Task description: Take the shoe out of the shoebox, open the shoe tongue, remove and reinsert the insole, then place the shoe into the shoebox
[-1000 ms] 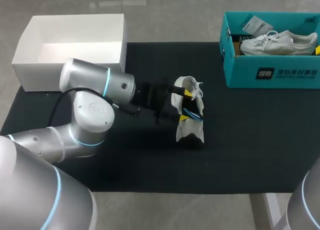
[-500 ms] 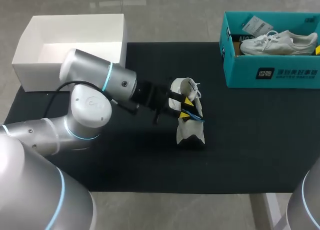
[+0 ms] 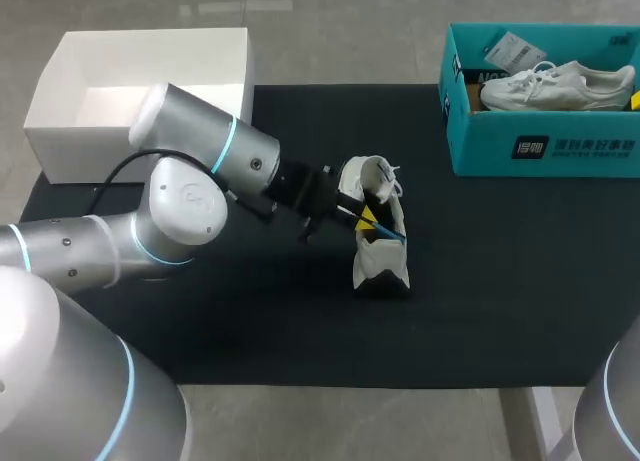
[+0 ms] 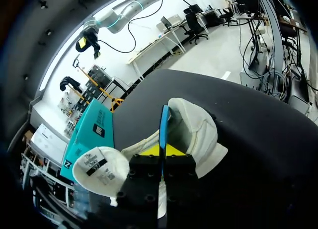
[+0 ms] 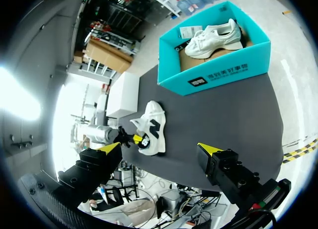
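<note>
Black mat carries a white shoe mid-table, well apart from the teal shoebox. Left gripper pinches its blue insole; right gripper gapes wide.

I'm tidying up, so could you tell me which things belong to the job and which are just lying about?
Job: shoe on the mat, blue insole in the left gripper, teal shoebox.
Lying about: white box, second shoe in the shoebox.

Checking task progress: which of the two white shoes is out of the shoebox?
The shoe on the black mat, with the left gripper at its opening, shut on the blue insole. The other shoe lies inside the teal shoebox.
</note>
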`<action>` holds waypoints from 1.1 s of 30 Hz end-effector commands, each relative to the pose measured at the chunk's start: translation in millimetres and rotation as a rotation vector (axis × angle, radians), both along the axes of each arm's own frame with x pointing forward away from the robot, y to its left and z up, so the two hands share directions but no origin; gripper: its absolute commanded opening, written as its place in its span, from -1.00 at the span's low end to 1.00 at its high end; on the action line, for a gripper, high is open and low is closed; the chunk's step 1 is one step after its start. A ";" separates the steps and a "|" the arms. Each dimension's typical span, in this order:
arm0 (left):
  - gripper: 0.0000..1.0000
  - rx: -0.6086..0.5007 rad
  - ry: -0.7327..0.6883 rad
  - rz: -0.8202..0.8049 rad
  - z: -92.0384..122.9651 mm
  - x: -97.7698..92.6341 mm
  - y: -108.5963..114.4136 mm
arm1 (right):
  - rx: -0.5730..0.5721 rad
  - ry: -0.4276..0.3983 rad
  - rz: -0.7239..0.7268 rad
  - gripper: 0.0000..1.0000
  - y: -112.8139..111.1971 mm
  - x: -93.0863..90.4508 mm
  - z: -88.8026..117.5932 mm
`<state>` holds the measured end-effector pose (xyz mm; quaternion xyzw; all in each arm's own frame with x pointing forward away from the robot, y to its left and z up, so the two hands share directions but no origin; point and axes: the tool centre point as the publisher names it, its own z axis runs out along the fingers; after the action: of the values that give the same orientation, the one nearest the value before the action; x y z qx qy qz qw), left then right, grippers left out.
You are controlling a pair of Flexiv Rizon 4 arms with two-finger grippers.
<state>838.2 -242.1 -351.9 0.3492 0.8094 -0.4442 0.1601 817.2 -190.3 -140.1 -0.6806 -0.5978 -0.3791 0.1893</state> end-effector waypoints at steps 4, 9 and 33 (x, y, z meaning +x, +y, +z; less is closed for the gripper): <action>-1.00 0.023 -0.002 0.030 -9.5 14.8 -6.3 | -0.002 0.000 -0.002 1.00 0.4 -0.7 -0.2; -0.81 0.017 0.032 0.043 -3.6 11.4 -4.0 | -0.002 0.000 -0.002 1.00 0.4 -0.7 -0.2; -1.00 0.013 0.036 -0.056 6.0 -9.4 -10.3 | -0.002 0.000 -0.002 1.00 0.4 -0.7 -0.2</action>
<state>824.0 -247.9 -343.2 0.3594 0.8037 -0.4544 0.1355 817.2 -190.3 -140.1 -0.6806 -0.5978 -0.3790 0.1892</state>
